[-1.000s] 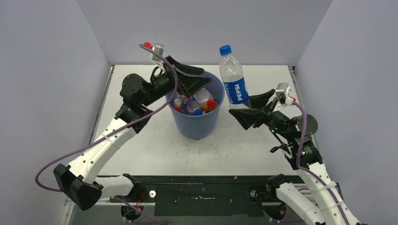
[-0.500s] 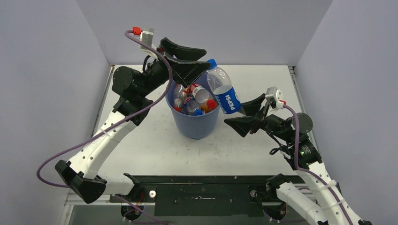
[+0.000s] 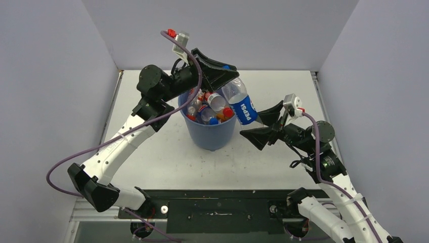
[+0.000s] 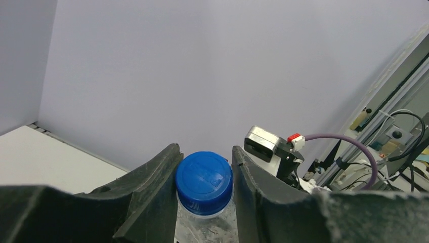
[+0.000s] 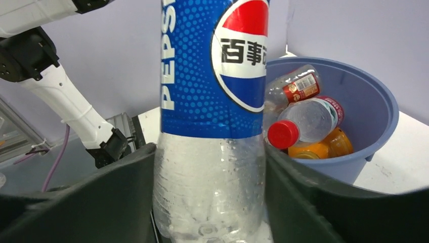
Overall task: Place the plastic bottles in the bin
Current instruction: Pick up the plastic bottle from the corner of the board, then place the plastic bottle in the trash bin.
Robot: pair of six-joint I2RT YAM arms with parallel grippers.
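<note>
The clear plastic bottle with blue label and blue cap leans over the rim of the round blue plastic bin. The right gripper fingers pinch its base; the left gripper fingers pinch its cap. Hazard: opposed pulls from both arms may twist the bottle free, so that it drops onto the table. From above the cap is partly hidden. In the right wrist view the base is cut off.

A pale, matt surface is seen, closed in by plain walls at 9, 12 and 3 o'clock. A blue bin is stood upright on it, near the middle and a little towards 12 o'clock. A dark strip is laid along the 6 o'clock edge, where the arm bases are fixed.
</note>
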